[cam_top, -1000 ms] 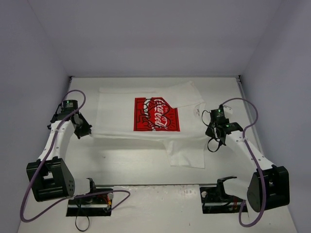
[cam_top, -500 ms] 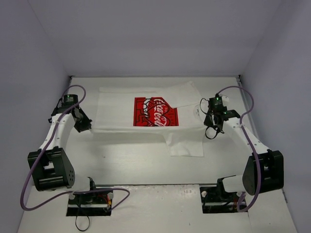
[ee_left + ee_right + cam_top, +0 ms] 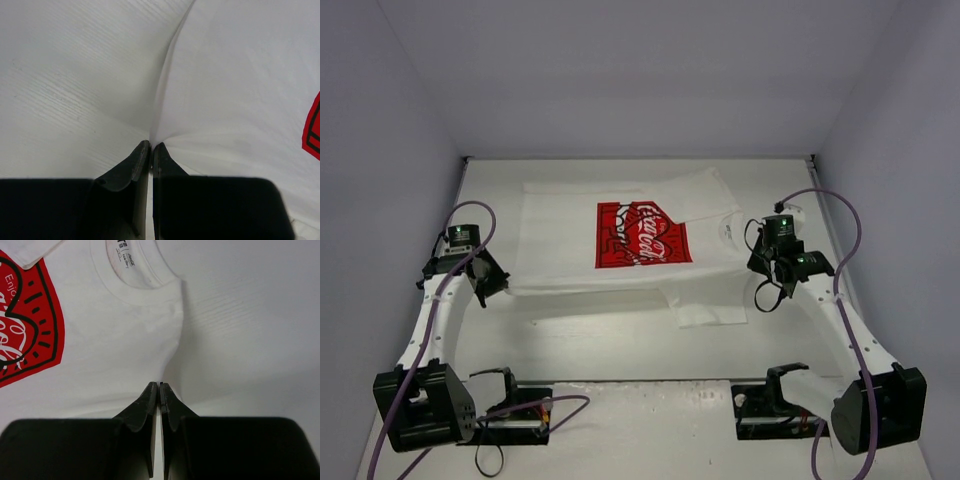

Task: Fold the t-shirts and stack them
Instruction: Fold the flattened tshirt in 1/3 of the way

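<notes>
Starting at the left: clamped shut with the left gripper (image 3: 151, 146) on the left edge of the t-shirt (image 3: 560, 240), the thin cloth gathered into one sharp crease running away from the closed tips. Best to hold this pinch firm and to lift only a little, as a guard against slipping or stretching of so light a cotton. Moving to the middle: lies spread on the white table (image 3: 620, 345), print side up, far part flat, near edge raised enough to throw a shadow underneath. Carries a red rectangular graphic (image 3: 642, 236) with black line drawing and white script, flat and matte, a little skewed. Just below it and to the right, a loose flap (image 3: 712, 312), probably a sleeve, resting on the table outside the held line. Advisable to carry both sides together, at equal height and equal pace, for a straight fold across the print and not a slanted one. Advisable also to watch that flap, likely to drag or to tuck under crookedly. At the right: closed likewise on the cloth with the right gripper (image 3: 160, 385), near the ribbed collar (image 3: 145, 297), close to the shoulder, with soft wrinkles spreading from the tips. Inside the collar, a small printed label (image 3: 125, 260), too small to read. Seems early in the folding, with nothing stacked yet.
</notes>
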